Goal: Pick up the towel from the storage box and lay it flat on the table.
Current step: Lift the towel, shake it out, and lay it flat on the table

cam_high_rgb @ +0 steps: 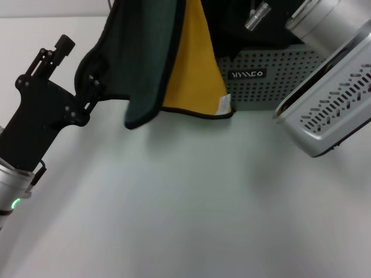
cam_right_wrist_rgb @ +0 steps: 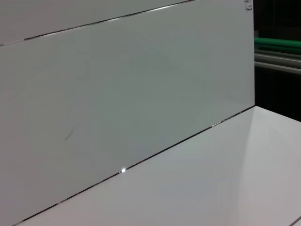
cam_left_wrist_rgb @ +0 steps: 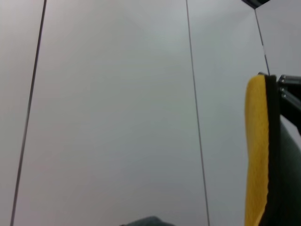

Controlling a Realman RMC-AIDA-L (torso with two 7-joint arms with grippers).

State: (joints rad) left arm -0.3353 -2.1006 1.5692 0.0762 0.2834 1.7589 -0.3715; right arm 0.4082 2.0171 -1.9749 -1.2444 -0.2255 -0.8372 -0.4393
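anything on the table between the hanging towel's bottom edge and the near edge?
Nothing: in the head view the table is bare below the towel, which hangs at the left gripper, in front of the storage box.

Bkgd: pale white wall panels [cam_right_wrist_rgb: 127,80] w/ thin dark seams running across, one seam catching a small bright glint of light. Left wrist view shows same kind of panelling [cam_left_wrist_rgb: 113,103], thin dark seams btwn panels. Past the panel edge in right wrist view, a dark area w/ a green bar [cam_right_wrist_rgb: 277,44] and pale rails just beside it. Lighting even, soft, no hard shadows.
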